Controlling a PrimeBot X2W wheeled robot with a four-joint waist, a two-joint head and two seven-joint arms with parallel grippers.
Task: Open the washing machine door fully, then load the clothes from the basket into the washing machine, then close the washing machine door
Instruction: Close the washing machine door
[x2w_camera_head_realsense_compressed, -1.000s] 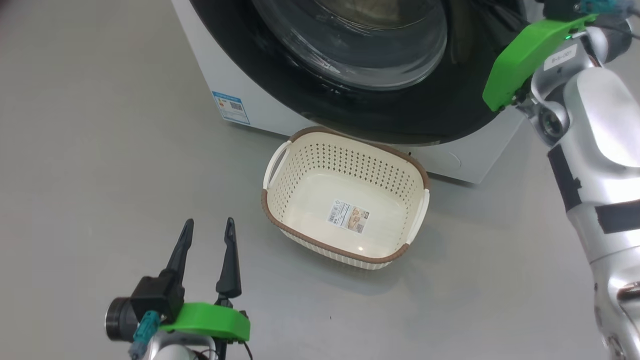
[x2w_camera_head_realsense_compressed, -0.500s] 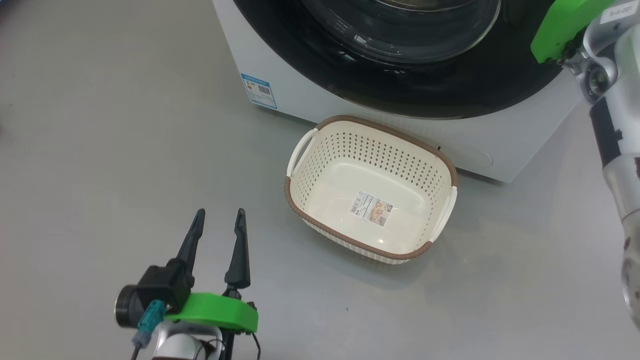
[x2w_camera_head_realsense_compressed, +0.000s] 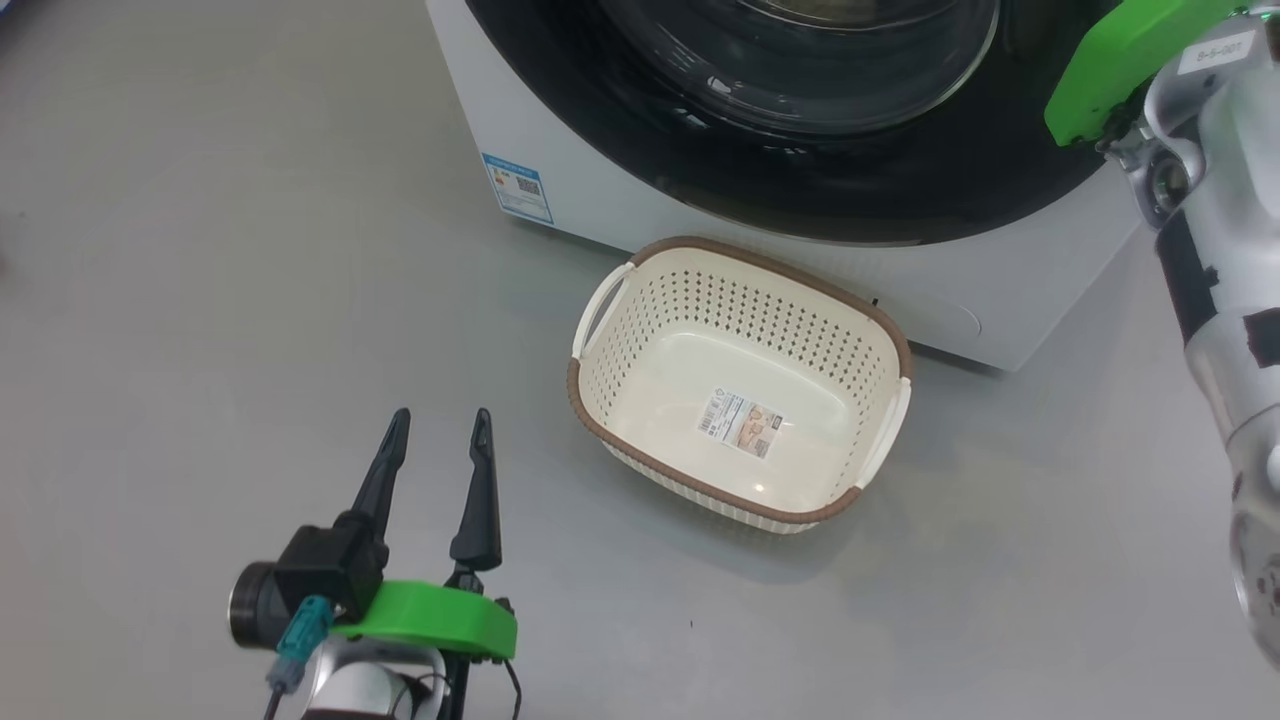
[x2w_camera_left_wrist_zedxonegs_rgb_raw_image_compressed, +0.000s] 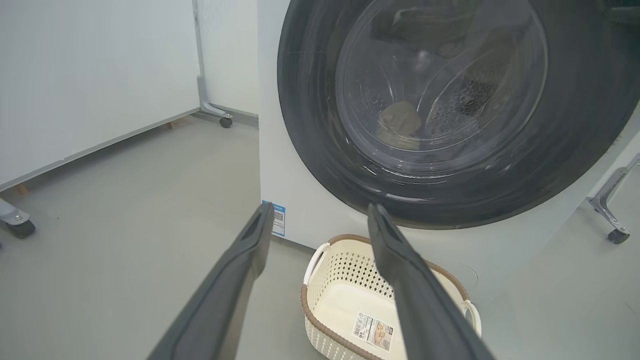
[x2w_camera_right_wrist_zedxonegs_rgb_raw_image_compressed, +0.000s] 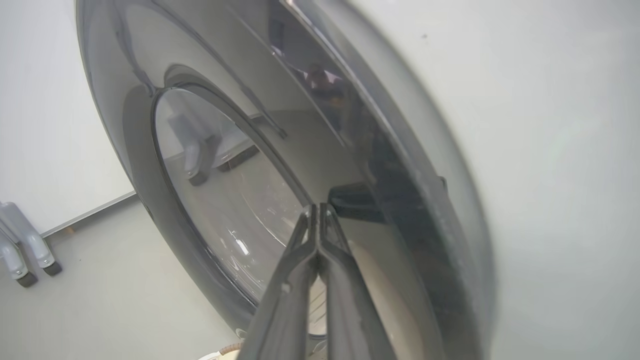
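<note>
Basket (x2w_camera_head_realsense_compressed: 760, 312) lies before washing machine (x2w_camera_head_realsense_compressed: 562, 192), perhaps touching.

Floor (x2w_camera_head_realsense_compressed: 200, 300): smooth, pale grey, matte; light soft and even, shadows faint. Left wrist view: white panel (x2w_camera_left_wrist_zedxonegs_rgb_raw_image_compressed: 90, 75) stands on a grey metal foot with a black castor (x2w_camera_left_wrist_zedxonegs_rgb_raw_image_compressed: 226, 121). Second castored leg (x2w_camera_left_wrist_zedxonegs_rgb_raw_image_compressed: 612, 212) at far right, possibly of another panel.

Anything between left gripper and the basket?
No. In the head view, the floor between the left gripper and the basket is bare.

washing machine door (x2w_camera_head_realsense_compressed: 850, 200) — top off-frame
</note>
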